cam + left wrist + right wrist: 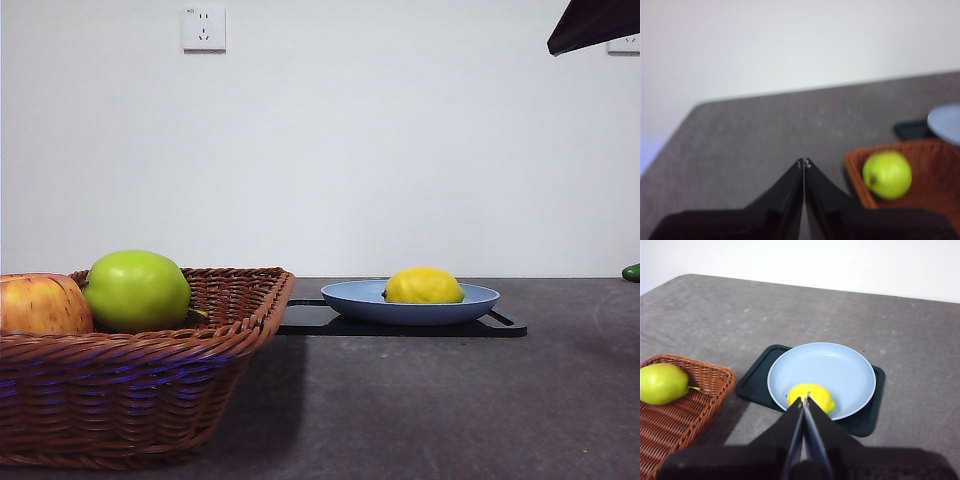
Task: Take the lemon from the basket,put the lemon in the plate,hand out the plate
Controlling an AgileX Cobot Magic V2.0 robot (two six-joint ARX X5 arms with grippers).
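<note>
We are seeing the lemon lying in the blue plate; our right gripper is hanging clenched above it, our left gripper clenched beside the basket.

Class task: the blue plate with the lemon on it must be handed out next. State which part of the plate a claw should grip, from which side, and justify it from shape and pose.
Probably the low raised rim of the plate, on a side away from the lemon, which sits off-centre. Come in low and level: the plate is shallow and lies flat on the black tray, so only its rim offers an edge to pinch. The right claw, shut, is nearest.
</note>
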